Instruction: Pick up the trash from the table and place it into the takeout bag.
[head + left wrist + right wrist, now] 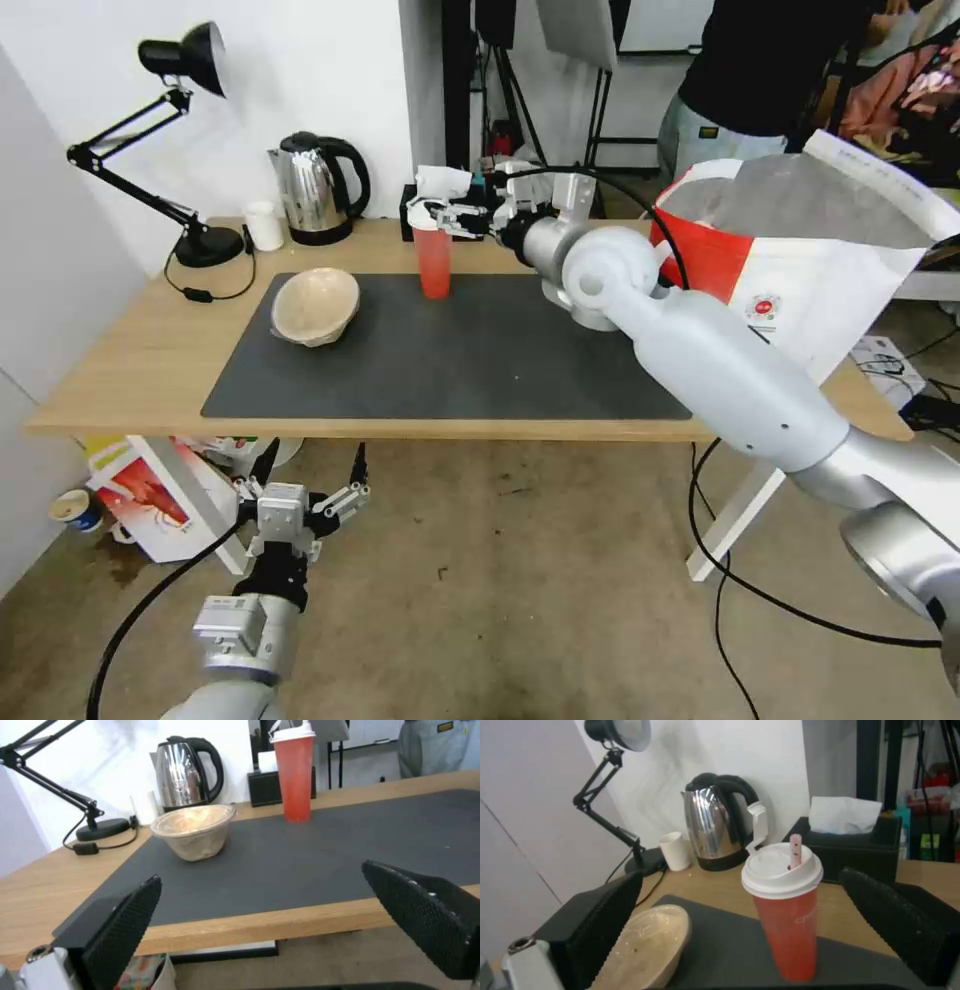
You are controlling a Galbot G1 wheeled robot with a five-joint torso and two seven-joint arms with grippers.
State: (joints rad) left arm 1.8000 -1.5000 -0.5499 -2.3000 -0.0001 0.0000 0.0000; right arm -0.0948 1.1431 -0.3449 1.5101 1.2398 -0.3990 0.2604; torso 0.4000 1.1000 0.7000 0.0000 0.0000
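Note:
The tall red cup [434, 262] with its white lid [782, 870] stands upright at the back of the dark grey mat [480, 360] on the table [130, 360]. My right gripper [432, 214] is open at lid height, with a finger [605, 922] on each side of the cup [789, 930] and a gap on both sides. The beige fibre bowl [315, 305] lies tilted on the mat's left part [194, 829]. The takeout bag [800, 260] stands open at the table's right end. My left gripper [305, 497] hangs open below the table's front edge.
At the table's back stand a black desk lamp [180, 150], a small white cup [265, 226], a steel kettle [315, 190] and a black tissue box [860, 843]. A smaller white bag with a crayfish picture [150, 495] sits on the floor under the table. Cables trail on the floor at the right.

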